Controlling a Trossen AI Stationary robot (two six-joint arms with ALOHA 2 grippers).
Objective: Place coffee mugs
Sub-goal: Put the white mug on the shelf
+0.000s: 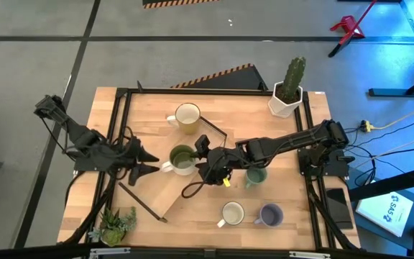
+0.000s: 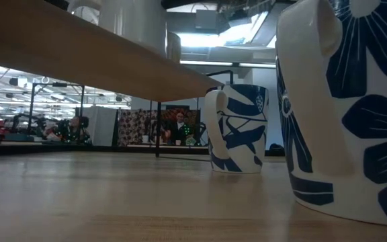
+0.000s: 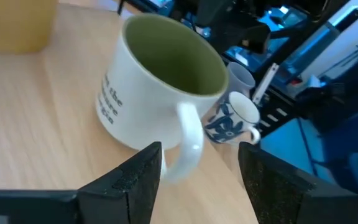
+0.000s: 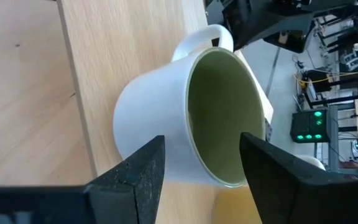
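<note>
Your left pincer (image 1: 155, 162) and right pincer (image 1: 197, 160) flank the white mug with olive-green inside (image 1: 181, 159), upright at mid-tabletop (image 1: 149, 122). Both pincers stand partly open, gripping nothing. The mug's handle points toward the left pincer, between its fingers (image 3: 129, 180). Dark lettering on the mug's side reads partly "the"; the rest is illegible to you.
</note>
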